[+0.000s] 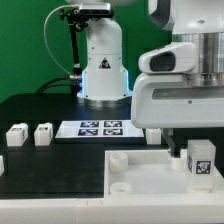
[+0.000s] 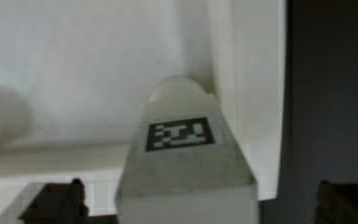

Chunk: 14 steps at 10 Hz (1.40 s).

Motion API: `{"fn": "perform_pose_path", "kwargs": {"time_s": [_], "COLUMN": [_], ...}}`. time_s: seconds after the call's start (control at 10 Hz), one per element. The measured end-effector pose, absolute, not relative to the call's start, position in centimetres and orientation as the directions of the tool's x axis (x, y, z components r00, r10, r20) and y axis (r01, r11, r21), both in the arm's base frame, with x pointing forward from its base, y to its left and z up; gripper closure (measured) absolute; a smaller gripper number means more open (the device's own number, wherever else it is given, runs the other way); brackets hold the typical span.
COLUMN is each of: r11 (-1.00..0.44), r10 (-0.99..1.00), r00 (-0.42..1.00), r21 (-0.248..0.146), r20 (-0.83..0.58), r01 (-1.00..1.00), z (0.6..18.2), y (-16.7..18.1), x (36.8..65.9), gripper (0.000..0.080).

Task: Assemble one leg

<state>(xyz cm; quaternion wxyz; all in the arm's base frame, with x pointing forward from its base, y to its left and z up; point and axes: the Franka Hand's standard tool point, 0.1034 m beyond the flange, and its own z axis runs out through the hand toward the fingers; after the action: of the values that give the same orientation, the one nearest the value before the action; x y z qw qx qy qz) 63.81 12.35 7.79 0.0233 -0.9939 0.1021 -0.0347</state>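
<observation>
A leg (image 1: 200, 162), a small white block with a black-and-white tag, stands upright on the large white tray (image 1: 70, 185) at the exterior view's right. My gripper (image 1: 196, 148) hangs right over it. In the wrist view the leg (image 2: 185, 150) lies between my two dark fingers (image 2: 60, 202), with a clear gap on each side, so the gripper (image 2: 202, 203) is open around it. Two more legs (image 1: 16, 135) (image 1: 43, 133) lie on the black table at the exterior view's left. Another leg (image 1: 153, 136) lies just behind the tray, partly hidden by my gripper.
The marker board (image 1: 98, 128) lies in front of the robot base (image 1: 103, 75). The tray has round sockets (image 1: 118, 158) near its corners. My bulky white hand hides the table behind the tray's right part in the exterior view.
</observation>
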Motion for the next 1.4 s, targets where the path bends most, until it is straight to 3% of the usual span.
{"fn": "perform_pose_path", "kwargs": {"time_s": [0.1,0.2,0.3,0.5,0.7,0.9,1.0,1.2,1.3,1.4], "r11": [-0.981,-0.980,-0.951,-0.815,-0.464,-0.086,0.034,-0.020,-0.139,-0.311], "r10": [-0.191,-0.194,-0.307,-0.578,-0.884,-0.989,-0.993,-0.993,-0.984,-0.945], "r00": [0.979,0.979,0.950,0.815,0.467,0.094,-0.027,0.028,0.146,0.318], "r21": [-0.050,-0.050,-0.056,-0.074,-0.086,-0.072,-0.059,-0.064,-0.076,-0.086], "r20": [0.066,0.065,0.057,0.033,-0.030,-0.112,-0.119,-0.115,-0.102,-0.083], "r01": [-0.188,-0.191,-0.304,-0.575,-0.882,-0.994,-0.998,-0.998,-0.987,-0.947], "z": [7.8,7.8,7.7,7.6,7.5,7.5,7.4,7.4,7.3,7.0], "y": [12.3,12.3,12.0,11.9,11.5,11.4,11.8,11.9,11.9,12.1], "x": [63.8,63.8,63.8,63.7,63.9,63.9,63.8,63.8,63.7,63.6], "gripper": [0.0231,0.0413,0.0501,0.0502,0.0502,0.0502,0.0502,0.0502,0.0502,0.0409]}}
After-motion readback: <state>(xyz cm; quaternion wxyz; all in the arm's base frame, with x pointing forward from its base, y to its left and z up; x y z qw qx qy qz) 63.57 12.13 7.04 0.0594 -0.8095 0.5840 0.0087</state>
